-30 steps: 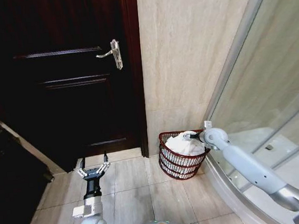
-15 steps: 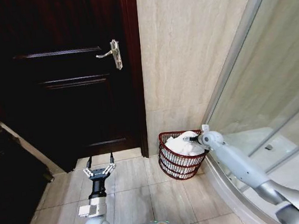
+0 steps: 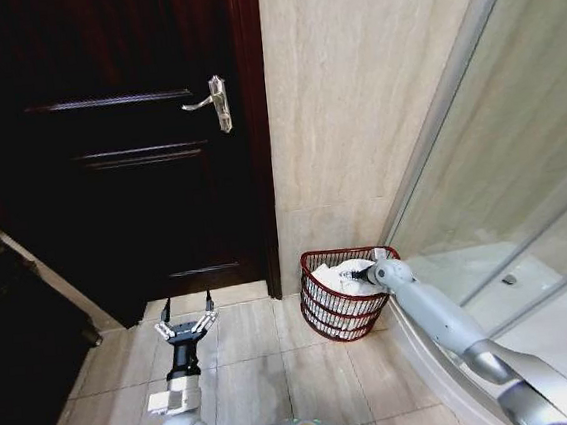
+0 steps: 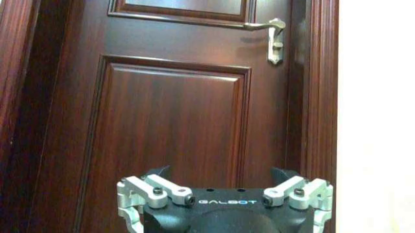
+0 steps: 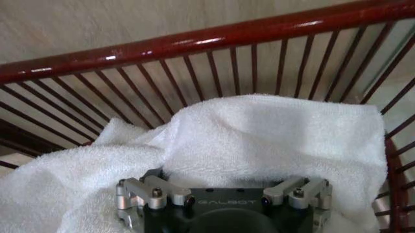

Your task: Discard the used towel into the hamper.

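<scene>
- Hamper (image 3: 345, 305): dark red wire basket on the tiled floor (image 3: 258, 366), in the corner between the beige wall (image 3: 355, 115) and the curved glass shower screen (image 3: 502, 181). Stands upright.
- Towel (image 3: 345, 277): white, bunched inside the hamper; in the right wrist view it (image 5: 259, 141) lies heaped against the far bars, below the rim (image 5: 194, 43).
- Right pincer (image 3: 358, 277): reaching over the hamper's rim, down among the towel folds. Fingertips hidden in the cloth, but spread wide, released.
- Left pincer (image 3: 185, 320): low over the floor, well apart from the hamper, pointing at the dark wooden door (image 3: 126, 137). Fingers splayed wide, released, grasping nothing.
- Left wrist view: door panel and silver lever handle (image 4: 272, 36) straight ahead.
</scene>
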Controlling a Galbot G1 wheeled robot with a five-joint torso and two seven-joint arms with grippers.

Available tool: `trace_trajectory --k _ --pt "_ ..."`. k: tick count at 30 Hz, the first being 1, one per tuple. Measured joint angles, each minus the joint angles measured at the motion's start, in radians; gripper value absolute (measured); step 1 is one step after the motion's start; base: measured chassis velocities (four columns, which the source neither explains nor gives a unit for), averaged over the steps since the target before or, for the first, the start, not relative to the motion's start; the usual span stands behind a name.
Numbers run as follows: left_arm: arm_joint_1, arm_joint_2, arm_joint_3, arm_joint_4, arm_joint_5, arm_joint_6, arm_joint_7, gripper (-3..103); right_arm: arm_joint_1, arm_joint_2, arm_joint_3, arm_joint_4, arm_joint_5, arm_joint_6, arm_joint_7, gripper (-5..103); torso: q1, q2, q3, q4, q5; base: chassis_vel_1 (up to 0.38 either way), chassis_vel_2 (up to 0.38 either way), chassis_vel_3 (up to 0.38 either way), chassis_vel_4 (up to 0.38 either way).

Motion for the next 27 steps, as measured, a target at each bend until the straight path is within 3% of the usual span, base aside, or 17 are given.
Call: trace_trajectory --k 7,12,27 --pt "-0.021 0.003 0.012 0.004 0.001 0.011 -0.004 100 -0.001 0.011 -0.004 0.004 -0.018 0.000 0.016 100 0.000 0.000 0.000 0.0001 0.0002 0.000 0.000 0.000 0.000" --pt "-0.032 0.010 0.031 0.000 0.001 0.022 -0.008 100 -0.009 -0.009 0.034 0.089 -0.013 -0.003 0.098 100 0.000 0.000 0.001 0.0007 0.0012 0.000 0.000 0.000 0.000" --pt "-0.056 0.021 0.067 -0.020 0.003 0.043 0.005 100 -0.234 -0.167 0.220 0.603 -0.004 0.021 0.294 100 0.000 0.000 0.000 0.0001 0.0004 0.000 0.000 0.000 0.000"
